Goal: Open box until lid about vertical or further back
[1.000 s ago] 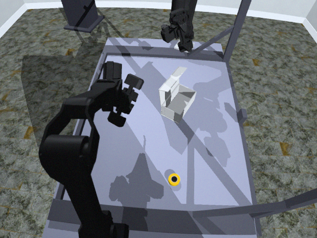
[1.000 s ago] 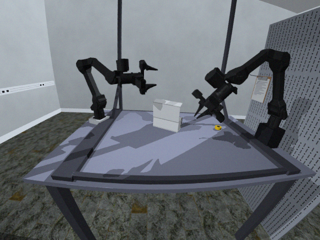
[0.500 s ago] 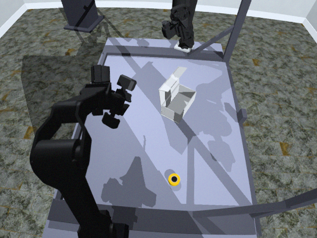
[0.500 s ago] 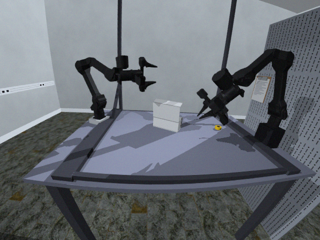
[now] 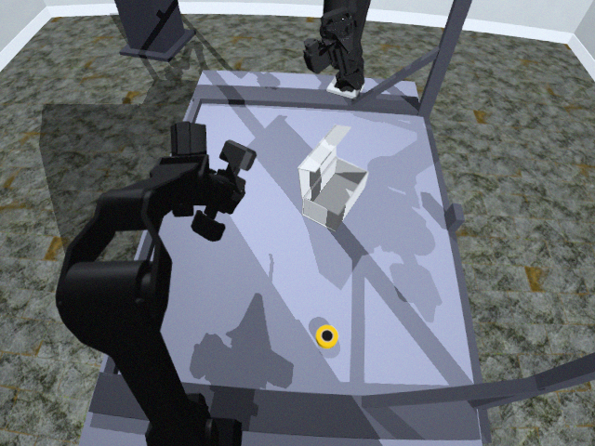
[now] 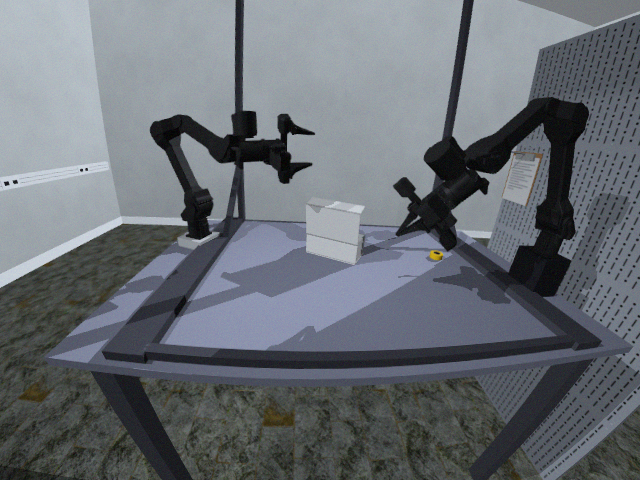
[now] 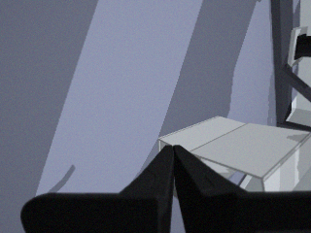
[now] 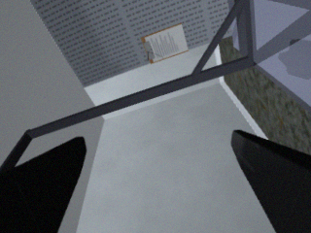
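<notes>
From where I stand, the white box [image 5: 314,214] [image 6: 330,249] [image 7: 230,146] sits upright on the table [image 5: 288,288] [image 6: 248,320], its lid [image 6: 333,222] up about vertical. The left gripper [image 6: 399,234] [image 7: 172,151] has its fingertips pressed together, gripping nothing; the right gripper [image 6: 312,149] [image 8: 158,140] is spread fully wide, holding nothing. Both are apart from the box. A yellow ring [image 5: 318,335] [image 6: 432,256] lies flat on the tabletop. On the pegboard [image 6: 584,129] [image 8: 87,34], a clipboard [image 6: 521,180] [image 8: 167,45] carries a sheet of lines too small to read.

Left gripper [image 5: 225,190] [image 6: 398,235] [image 7: 173,147]: we've drawn it farther back from the box [image 5: 314,211] [image 6: 333,232] [image 7: 253,146].
Right gripper [image 5: 334,45] [image 6: 313,149] [image 8: 159,138]: we've raised it slightly.
</notes>
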Available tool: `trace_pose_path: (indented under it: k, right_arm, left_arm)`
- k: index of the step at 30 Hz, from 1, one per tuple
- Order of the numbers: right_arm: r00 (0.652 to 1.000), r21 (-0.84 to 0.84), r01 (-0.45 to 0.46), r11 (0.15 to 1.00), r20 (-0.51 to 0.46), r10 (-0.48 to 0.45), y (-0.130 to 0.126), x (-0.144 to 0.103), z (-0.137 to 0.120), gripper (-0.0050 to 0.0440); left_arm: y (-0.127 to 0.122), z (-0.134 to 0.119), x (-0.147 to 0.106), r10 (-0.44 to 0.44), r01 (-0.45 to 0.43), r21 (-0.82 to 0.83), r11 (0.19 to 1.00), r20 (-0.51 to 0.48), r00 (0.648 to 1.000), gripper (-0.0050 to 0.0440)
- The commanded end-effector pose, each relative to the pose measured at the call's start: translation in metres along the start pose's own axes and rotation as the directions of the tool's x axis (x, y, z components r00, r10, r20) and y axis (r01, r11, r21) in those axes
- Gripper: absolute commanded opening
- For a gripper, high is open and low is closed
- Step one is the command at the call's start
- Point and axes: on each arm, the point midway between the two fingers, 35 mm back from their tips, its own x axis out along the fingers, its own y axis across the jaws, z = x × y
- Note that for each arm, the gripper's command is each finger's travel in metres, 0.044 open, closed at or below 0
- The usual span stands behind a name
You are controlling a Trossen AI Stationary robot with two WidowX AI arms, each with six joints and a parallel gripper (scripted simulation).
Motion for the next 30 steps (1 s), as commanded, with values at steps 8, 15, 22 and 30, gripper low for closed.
trace_pose_path:
  k: [8, 15, 22, 30]
  right_arm:
    - [1.000, -0.012, -0.013, 1.000, -0.005, 0.013, 0.0061, -0.0003, -0.0028, 0.0440]
    - [1.000, -0.012, -0.013, 1.000, -0.005, 0.013, 0.0061, -0.0003, -0.0028, 0.0440]
    - [1.000, -0.012, -0.013, 1.000, -0.005, 0.013, 0.0061, -0.0003, -0.0028, 0.0440]
    - [1.000, -0.012, -0.013, 1.000, -0.005, 0.013, 0.0061, -0.0003, -0.0028, 0.0440]
  left_arm:
    - [-0.0103, 0.0010, -0.0072, -0.026, 0.026, 0.014, 1.000, 0.010, 1.000, -0.0004]
    - [-0.0103, 0.0010, -0.0072, -0.026, 0.026, 0.014, 1.000, 0.010, 1.000, -0.0020]
    - [-0.0103, 0.0010, -0.0072, -0.026, 0.026, 0.014, 1.000, 0.010, 1.000, -0.0050]
    - [-0.0103, 0.0010, -0.0072, -0.026, 0.026, 0.014, 1.000, 0.010, 1.000, -0.0050]
